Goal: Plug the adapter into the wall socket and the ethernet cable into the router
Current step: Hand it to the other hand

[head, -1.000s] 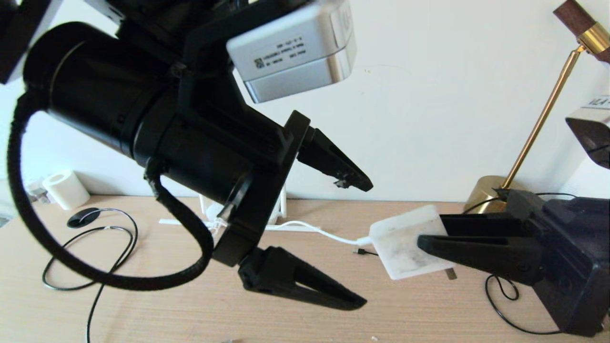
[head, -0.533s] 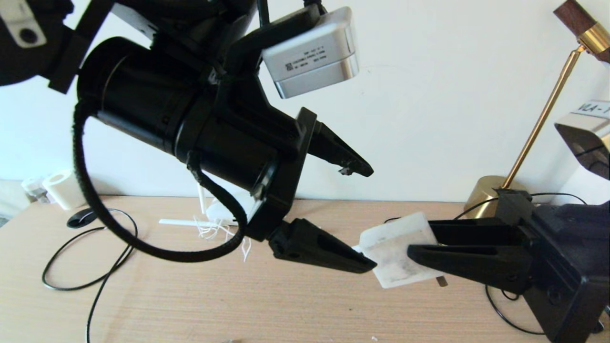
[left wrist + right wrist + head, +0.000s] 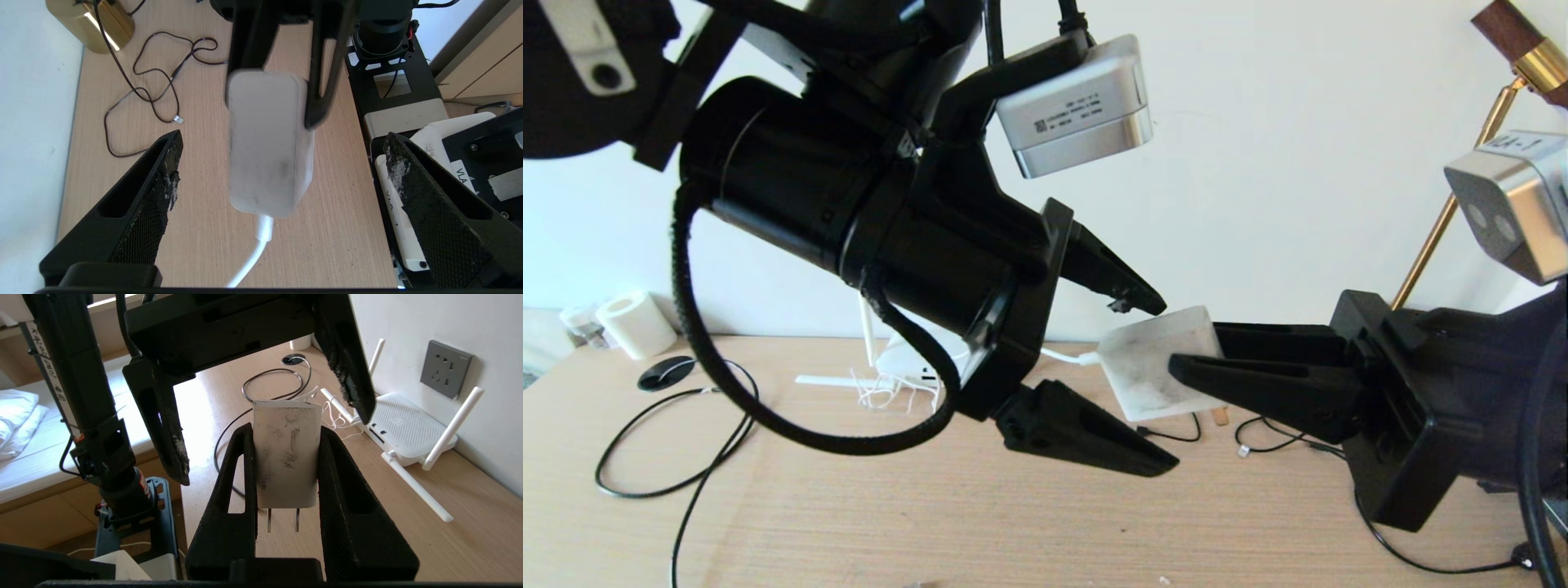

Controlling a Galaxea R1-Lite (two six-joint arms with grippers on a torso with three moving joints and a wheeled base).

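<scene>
My right gripper point(image 3: 1194, 353) point(image 3: 286, 431) is shut on the white adapter point(image 3: 1153, 372) point(image 3: 286, 453), held above the table with its two prongs point(image 3: 268, 520) pointing back at the right wrist. My left gripper point(image 3: 1164, 388) point(image 3: 282, 141) is open, facing it. The adapter point(image 3: 267, 143) hangs between the left fingers with a gap on each side, its white cord point(image 3: 253, 253) trailing off. The grey wall socket point(image 3: 446, 368) sits on the wall above the white router point(image 3: 402, 428) point(image 3: 907, 359). The black ethernet cable point(image 3: 645, 425) point(image 3: 265, 375) loops on the table by its disc point(image 3: 666, 373).
A brass lamp point(image 3: 1437, 237) stands at the back right, its base point(image 3: 92, 20) by the wall. Thin black cables point(image 3: 1258, 441) point(image 3: 155, 81) lie under the grippers. A white paper roll point(image 3: 633, 322) stands at the back left. The light wooden table point(image 3: 931, 523) ends near the robot's base.
My right gripper has carried the adapter up and to the left. My left gripper has shifted slightly to the right so that its open fingers now stand on either side of the adapter.
</scene>
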